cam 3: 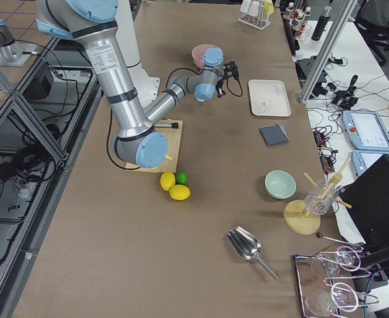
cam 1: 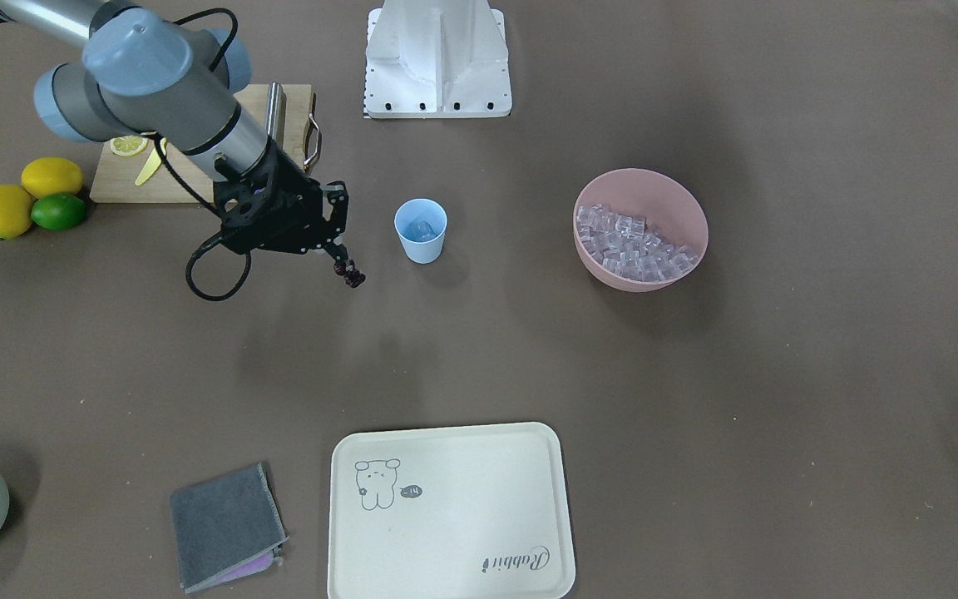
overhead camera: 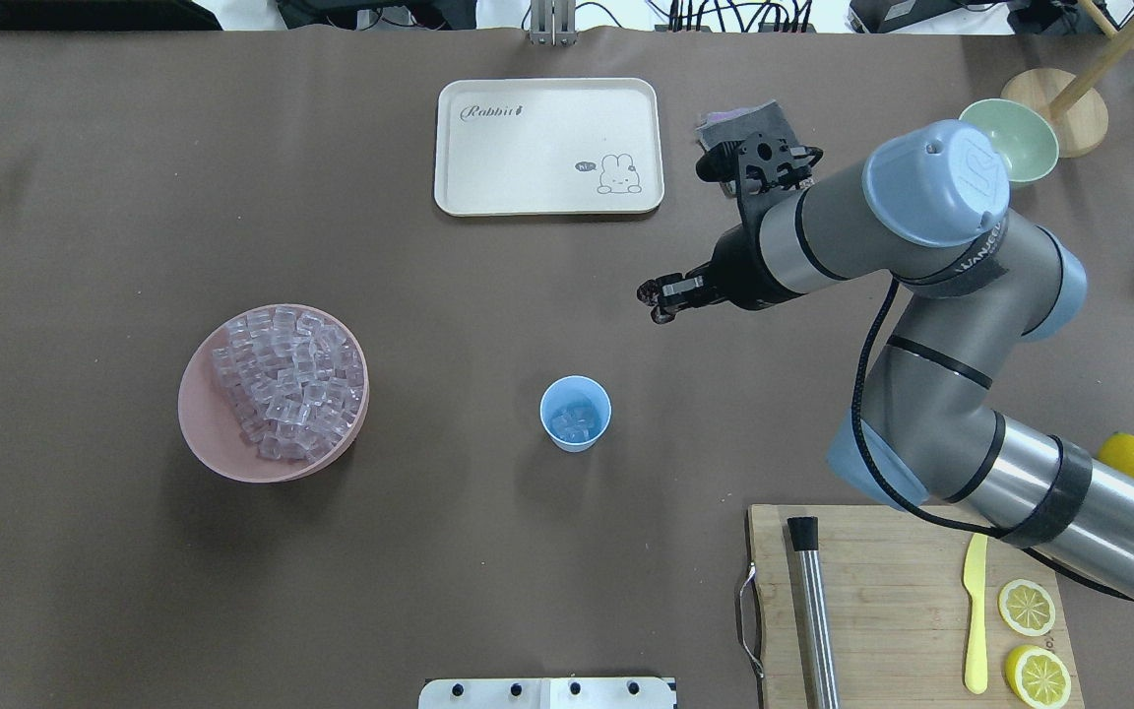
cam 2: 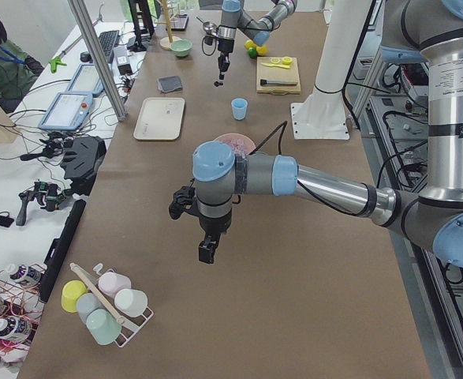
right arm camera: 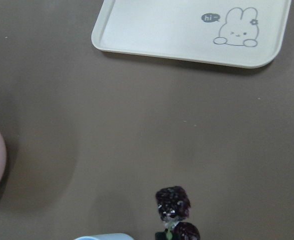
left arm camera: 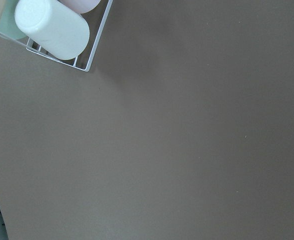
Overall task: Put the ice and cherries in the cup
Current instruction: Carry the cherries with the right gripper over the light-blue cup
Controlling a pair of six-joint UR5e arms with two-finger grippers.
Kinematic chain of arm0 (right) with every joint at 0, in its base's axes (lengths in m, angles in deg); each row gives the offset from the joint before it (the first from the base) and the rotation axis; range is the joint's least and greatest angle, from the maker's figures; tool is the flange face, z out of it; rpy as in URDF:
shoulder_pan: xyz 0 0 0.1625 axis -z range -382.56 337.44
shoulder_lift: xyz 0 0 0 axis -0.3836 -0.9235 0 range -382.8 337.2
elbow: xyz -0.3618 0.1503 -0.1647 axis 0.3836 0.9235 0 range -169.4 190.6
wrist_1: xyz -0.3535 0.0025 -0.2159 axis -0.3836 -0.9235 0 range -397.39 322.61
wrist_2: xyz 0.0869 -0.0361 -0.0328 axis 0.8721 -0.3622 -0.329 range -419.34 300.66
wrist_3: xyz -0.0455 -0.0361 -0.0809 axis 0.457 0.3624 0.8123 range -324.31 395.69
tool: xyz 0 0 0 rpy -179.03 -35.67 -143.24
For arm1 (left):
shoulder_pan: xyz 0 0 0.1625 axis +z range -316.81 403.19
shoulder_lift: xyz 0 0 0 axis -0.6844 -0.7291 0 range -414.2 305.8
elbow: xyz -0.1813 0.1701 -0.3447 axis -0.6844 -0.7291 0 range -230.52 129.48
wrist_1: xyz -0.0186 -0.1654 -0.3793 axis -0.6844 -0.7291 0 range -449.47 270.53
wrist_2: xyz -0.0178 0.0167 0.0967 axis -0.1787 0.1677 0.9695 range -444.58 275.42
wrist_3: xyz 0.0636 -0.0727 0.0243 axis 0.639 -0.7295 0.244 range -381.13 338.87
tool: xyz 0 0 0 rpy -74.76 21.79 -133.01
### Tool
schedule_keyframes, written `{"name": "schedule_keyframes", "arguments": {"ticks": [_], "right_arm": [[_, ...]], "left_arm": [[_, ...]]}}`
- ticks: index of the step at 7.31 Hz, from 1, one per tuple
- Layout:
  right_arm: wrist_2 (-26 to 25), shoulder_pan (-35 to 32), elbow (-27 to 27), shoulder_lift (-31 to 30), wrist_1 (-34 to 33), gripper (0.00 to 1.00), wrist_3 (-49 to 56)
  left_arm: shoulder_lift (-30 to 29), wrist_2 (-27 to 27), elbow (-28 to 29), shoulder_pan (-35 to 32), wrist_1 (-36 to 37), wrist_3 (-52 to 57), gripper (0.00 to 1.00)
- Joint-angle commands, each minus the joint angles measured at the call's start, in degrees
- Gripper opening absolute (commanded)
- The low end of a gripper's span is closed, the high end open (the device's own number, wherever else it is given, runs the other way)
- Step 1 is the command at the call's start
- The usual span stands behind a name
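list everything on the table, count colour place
cup: 1, light blue, centre
pink bowl: 1, pink, left of cup
ice: many, clear, in pink bowl, some in cup
cherries: 1 cluster, dark red, held aloft
tray: 1, cream, far edge
cloth: 1, grey, beside tray
green bowl: 1, pale green, far right
lemons: 2, yellow, right end
lime: 1, green, beside lemons
cutting board: 1, wood, near right
right gripper: 1, black, shut on cherries
left gripper: 1, black, robot's far left

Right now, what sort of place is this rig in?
Likely a robotics lab staged as a drinks station: UR arms at a long brown table, a side bench with tablets, props like the cup, ice bowl and cutting board.
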Motion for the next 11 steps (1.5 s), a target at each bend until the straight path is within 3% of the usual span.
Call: {"name": "schedule_keyframes", "arguments": {"ticks": [1, 5, 11], "right_arm": [[-3.7, 4.0, -3.5, 4.8, -6.5, 0.0, -3.5], [-12.3, 9.6, -3.2, 9.1, -15.5, 0.0, -4.9], [-16.0, 13.8, -2.9, 7.2, -17.0, 0.0, -4.9]], "left_arm": [[0.0, -0.3, 0.3, 0.0, 0.0, 0.0, 0.98], [0.0, -0.4, 0.4, 0.0, 0.0, 0.0, 0.98], [0.0, -0.4, 1.0, 0.0, 0.0, 0.0, 0.98]]}}
